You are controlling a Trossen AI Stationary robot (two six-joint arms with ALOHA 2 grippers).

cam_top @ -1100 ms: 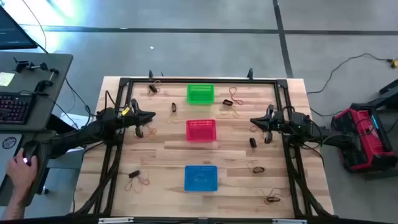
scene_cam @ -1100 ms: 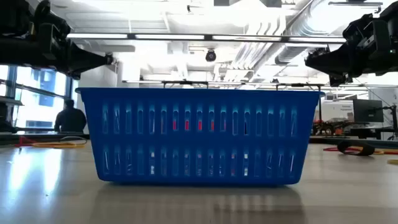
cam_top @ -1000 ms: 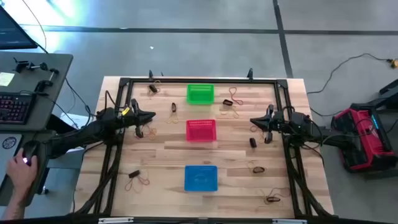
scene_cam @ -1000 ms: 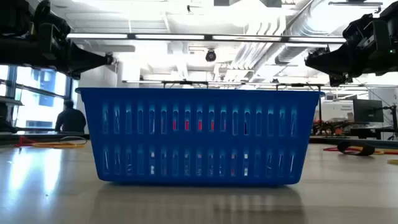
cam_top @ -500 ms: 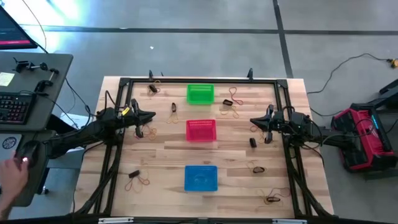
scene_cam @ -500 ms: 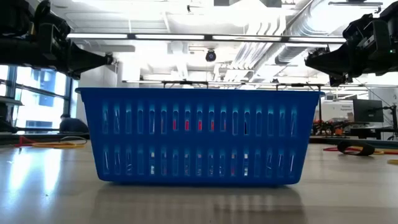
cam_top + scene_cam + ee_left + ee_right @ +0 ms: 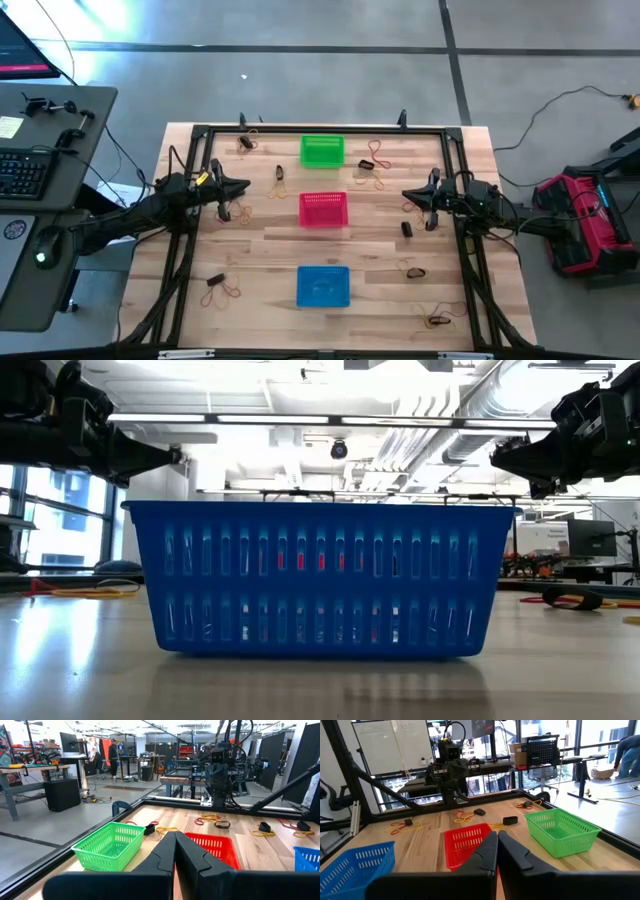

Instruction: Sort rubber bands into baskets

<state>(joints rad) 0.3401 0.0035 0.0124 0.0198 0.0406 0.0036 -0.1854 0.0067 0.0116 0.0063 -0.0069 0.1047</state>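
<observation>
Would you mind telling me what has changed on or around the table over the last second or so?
Only a person's hand at the desk beside the table has pulled away out of the high view. Both arms kept still, left gripper and right gripper shut and empty, facing the red mesh basket. The green mesh basket, blue mesh basket and scattered rubber bands stayed put.

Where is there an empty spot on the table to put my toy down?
The bare wood between the red basket and the blue basket is free, and so is the strip left of the blue basket. It is crowded around the green basket, where rubber bands lie on both sides.
</observation>
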